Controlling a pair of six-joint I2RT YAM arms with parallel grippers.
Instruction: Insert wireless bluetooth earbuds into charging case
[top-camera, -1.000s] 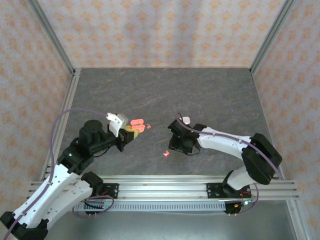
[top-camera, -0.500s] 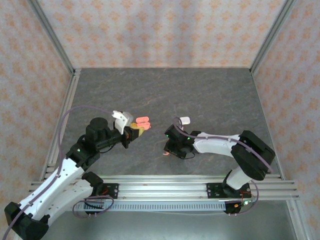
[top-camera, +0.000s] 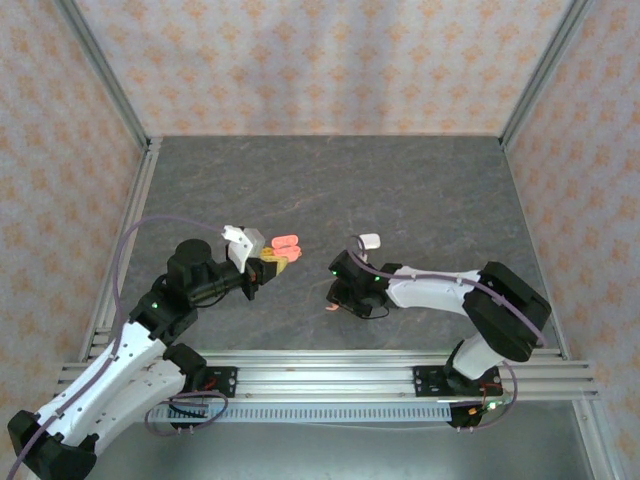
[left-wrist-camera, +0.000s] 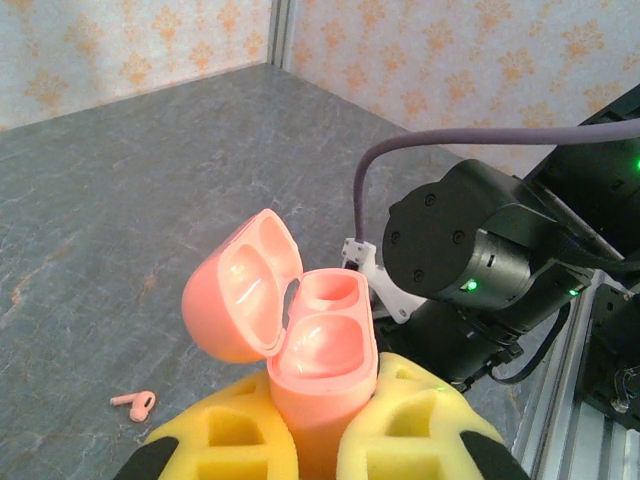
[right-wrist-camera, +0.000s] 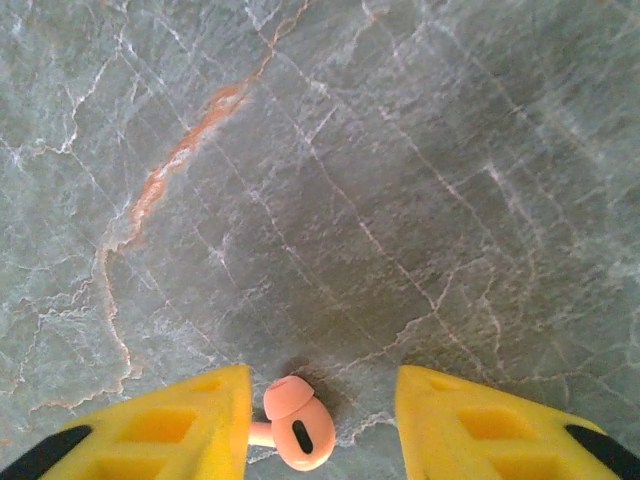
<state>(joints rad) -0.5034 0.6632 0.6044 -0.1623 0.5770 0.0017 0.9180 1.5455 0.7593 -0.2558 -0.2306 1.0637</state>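
Between left fingers (left-wrist-camera: 240, 440): open pink case (left-wrist-camera: 320, 365), wells empty | right fingers (right-wrist-camera: 170, 420) apart, straddling pink earbud (right-wrist-camera: 297, 436)

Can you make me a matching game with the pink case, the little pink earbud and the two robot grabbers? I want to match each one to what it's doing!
Column 1
1. coral-pink plastic charging case
2. tiny coral-pink stemmed earbud
3. left gripper
4. right gripper

Column 2
A. standing open
B. lying on the grey stone-patterned table
C. lid flipped open
D. shut on the charging case

Pairs: 1-C, 2-B, 3-D, 4-A
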